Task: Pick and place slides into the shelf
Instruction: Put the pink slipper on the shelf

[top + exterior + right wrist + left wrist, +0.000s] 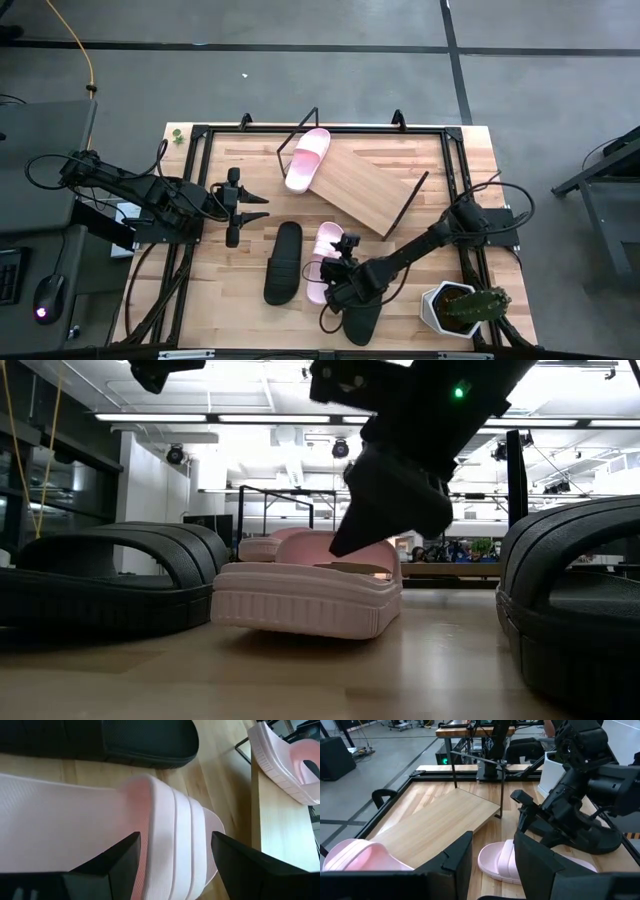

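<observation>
shelf (362, 185) – tilted light-wood board | pink slide (307, 158) on its far-left end | second pink slide (322, 258) on tabletop between two black slides (283, 262) – flat

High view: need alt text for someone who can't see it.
Seen from above, the right gripper hangs open over a pink slide on the table, flanked by two black slides. A second pink slide already lies on the tilted shelf. The left gripper waits open at table left.
</observation>
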### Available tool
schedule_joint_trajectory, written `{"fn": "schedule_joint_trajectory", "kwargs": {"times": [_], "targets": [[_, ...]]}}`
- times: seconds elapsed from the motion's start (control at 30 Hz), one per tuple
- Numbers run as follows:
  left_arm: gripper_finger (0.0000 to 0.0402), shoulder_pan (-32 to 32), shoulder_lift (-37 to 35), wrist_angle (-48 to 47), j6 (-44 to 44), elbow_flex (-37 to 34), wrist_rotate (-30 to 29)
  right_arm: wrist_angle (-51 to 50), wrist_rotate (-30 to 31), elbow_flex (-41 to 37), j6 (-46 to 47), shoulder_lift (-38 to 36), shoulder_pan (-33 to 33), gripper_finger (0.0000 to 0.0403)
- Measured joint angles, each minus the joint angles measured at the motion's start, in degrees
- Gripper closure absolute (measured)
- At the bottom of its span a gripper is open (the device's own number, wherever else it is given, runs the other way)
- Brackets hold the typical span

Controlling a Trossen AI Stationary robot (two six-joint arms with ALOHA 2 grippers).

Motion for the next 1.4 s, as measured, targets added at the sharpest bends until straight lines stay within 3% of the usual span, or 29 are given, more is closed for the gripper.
{"fn": "schedule_joint_trajectory", "kwargs": {"times": [0.5,0.67,1.17,1.4], "targets": [[0.0273,0.01,-0.02,0.28,0.20,0.02,0.02,-0.36,1.80,-0.03,1.40,2.51,-0.02,0.0178],[0.0273,0.02,0.00,0.25,0.20,0.02,0.02,-0.36,1.65,-0.03,1.68,2.51,-0.02,0.0216],[0.0273,0.02,0.00,0.25,0.20,0.02,0.00,0.27,-1.61,0.08,2.69,2.51,-0.56,0.0392],[0.0273,0.02,0.00,0.23,0.20,0.02,0.02,-0.06,-2.61,0.41,2.73,2.51,-1.08,0.0395]]}}
